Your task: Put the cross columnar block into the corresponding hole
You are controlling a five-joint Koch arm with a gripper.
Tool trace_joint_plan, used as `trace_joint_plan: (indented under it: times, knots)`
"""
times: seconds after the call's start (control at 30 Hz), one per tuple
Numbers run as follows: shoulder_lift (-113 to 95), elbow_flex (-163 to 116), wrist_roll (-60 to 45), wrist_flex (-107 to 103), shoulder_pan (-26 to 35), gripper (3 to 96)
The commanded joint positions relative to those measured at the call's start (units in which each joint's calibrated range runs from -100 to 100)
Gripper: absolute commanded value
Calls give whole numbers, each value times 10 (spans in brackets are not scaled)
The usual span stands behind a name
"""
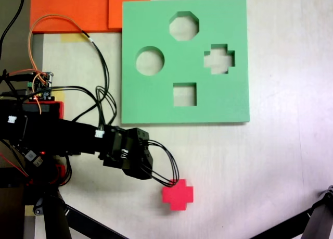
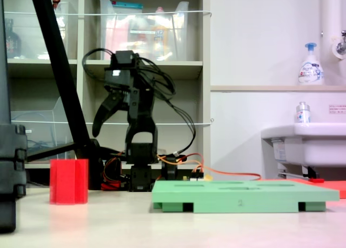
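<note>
Clearly you are only beginning: the cross columnar block (image 1: 177,194) is sitting untouched on the tabletop (image 1: 281,161), well apart from the green foam board (image 1: 156,101) and below it in the first exterior view. The corresponding hole (image 1: 219,59), toward the board's right side in that view, is lying empty. Your end effector (image 2: 100,124) is hanging raised in the second exterior view, jaws parted and gripping nothing, between the board and the block. Grasping, carrying and inserting are all waiting for you.
</note>
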Motion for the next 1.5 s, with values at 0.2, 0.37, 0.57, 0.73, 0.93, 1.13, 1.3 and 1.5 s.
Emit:
trace_joint_plan:
  times: [0.2,0.37,0.57,0.73,0.93,1.13,1.3,1.5]
  knots:
    - [134,106,0,-29,-30,432]
    - [236,173,-3,-18,-46,669]
    - [357,247,-3,-11,-55,935]
    - [428,265,-3,17,-55,952]
    - [506,272,-4,44,-55,951]
    - [567,273,-5,69,-58,951]
    - [600,273,-6,77,-61,948]
    - [627,270,-6,77,-63,816]
